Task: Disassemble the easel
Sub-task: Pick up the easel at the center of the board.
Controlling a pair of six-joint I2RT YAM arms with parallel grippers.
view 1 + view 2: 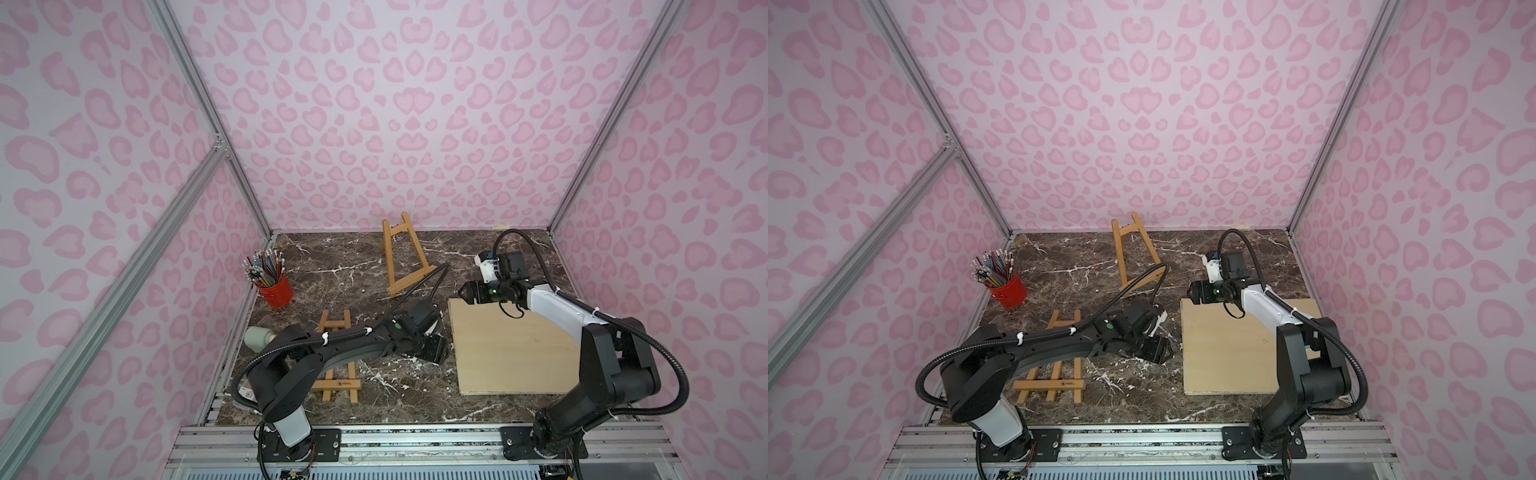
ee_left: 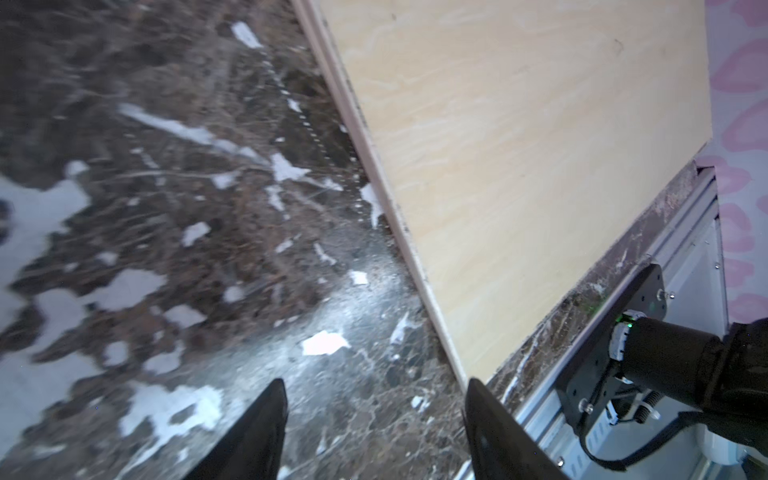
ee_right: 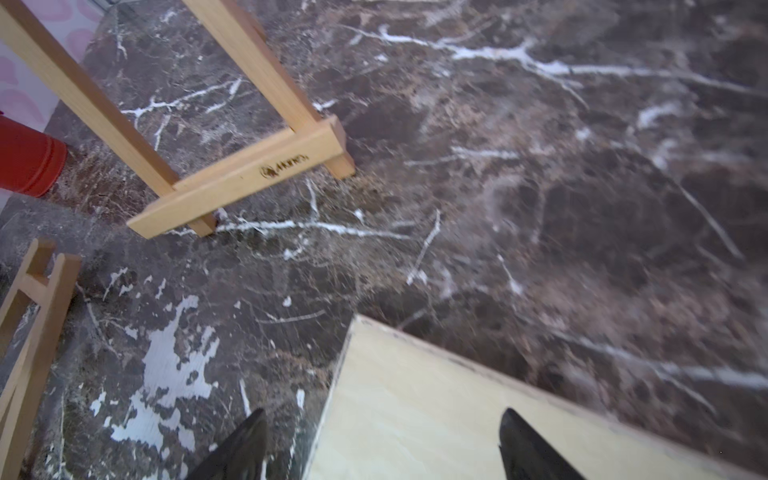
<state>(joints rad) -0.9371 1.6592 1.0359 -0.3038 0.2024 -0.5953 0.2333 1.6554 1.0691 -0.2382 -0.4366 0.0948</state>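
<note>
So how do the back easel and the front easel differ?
The back easel stands on its feet; the front easel lies flat. The back easel is in the open; the left arm crosses over the front easel. Both are light wood with a stamped ledge.

Mid of flat easel (image 1: 340,384) hidden under L arm (image 1: 357,347); tabletop (image 2: 124,208) blurred.

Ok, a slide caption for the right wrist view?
Right fingers open above the plywood board's corner, standing easel beyond on the marble table.

Red cup (image 1: 277,293) w/ pencils (image 1: 266,266) on marble tbl (image 1: 332,266).
</note>
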